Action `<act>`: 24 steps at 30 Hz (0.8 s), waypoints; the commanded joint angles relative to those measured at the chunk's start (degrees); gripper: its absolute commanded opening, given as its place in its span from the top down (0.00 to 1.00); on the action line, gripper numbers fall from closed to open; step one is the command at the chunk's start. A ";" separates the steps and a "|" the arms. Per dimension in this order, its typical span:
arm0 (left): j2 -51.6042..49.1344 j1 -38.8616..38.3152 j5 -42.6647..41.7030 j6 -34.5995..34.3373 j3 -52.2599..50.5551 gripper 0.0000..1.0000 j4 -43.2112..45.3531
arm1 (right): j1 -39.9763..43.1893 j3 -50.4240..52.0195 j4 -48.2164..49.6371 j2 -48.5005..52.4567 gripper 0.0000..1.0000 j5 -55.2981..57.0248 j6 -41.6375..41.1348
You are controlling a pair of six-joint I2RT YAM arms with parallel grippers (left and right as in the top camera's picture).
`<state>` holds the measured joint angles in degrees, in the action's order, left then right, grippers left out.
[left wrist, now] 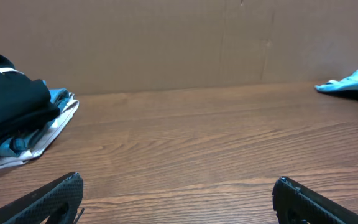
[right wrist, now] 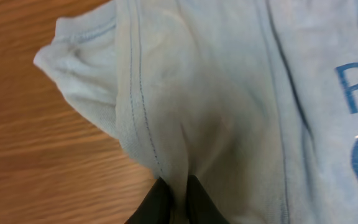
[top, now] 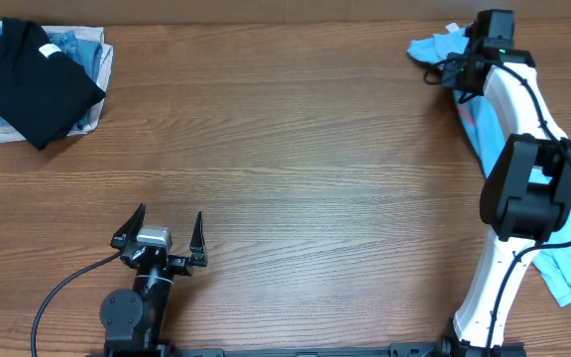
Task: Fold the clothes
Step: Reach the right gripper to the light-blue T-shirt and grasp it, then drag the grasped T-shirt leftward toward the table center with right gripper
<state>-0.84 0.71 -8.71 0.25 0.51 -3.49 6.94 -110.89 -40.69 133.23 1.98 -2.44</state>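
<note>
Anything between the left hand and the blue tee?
Nothing visible: bare table from the open left hand to the tee at far right. The right arm overhangs the tee, right hand shut on it. Folded stack sits far left, off the path.

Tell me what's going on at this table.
The right tool is pinched shut on a fold of the light sky-blue printed t-shirt, which lies crumpled along the right edge of the wooden table, not yet folded. The left tool sits open near the front, holding nothing. A folded black shirt tops a pile at the far left corner.
</note>
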 commanded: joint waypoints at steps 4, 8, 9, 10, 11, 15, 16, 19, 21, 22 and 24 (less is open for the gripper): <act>0.59 -0.35 0.33 1.27 -0.24 0.00 -0.11 | -4.94 -1.70 -2.16 -2.97 0.89 -2.97 -1.09; 0.59 -0.35 0.33 1.27 -0.24 0.00 -0.11 | -7.63 -1.68 -3.21 -3.04 0.89 -2.99 -1.25; 0.59 -0.35 0.33 1.27 -0.24 0.00 -0.11 | -8.48 -1.70 -3.50 -3.06 0.89 -2.99 -2.10; 0.59 -0.35 0.33 1.27 -0.24 0.00 -0.11 | -8.96 -1.68 -3.65 -3.04 0.89 -3.06 -2.54; 0.59 -0.35 0.33 1.27 -0.24 0.00 -0.11 | -9.55 -1.70 -3.82 -3.04 0.89 -3.21 -2.99; 0.59 -0.35 0.33 1.27 -0.24 0.00 -0.11 | -11.67 -1.70 -4.04 -3.06 0.87 -3.17 -4.09; 0.59 -0.35 0.33 1.27 -0.24 0.00 -0.11 | -12.07 -1.70 -4.09 -3.06 0.86 -3.19 -4.11; 0.59 -0.35 0.33 1.27 -0.24 0.00 -0.11 | -12.87 -1.70 -4.33 -3.06 0.80 -3.26 -5.16; 0.59 -0.35 0.33 1.27 -0.24 0.00 -0.11 | -13.25 -1.70 -4.70 -3.06 0.79 -3.48 -5.16; 0.59 -0.35 0.33 1.27 -0.24 0.00 -0.11 | -13.40 -1.70 -4.94 -3.06 0.79 -3.45 -5.16; 0.59 -0.35 0.33 1.27 -0.24 0.00 -0.11 | -13.53 -1.70 -5.35 -3.06 0.79 -3.48 -5.16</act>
<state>-0.84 0.71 -8.73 0.25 0.51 -3.49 -6.42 -110.89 -45.98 133.23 -1.04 -6.81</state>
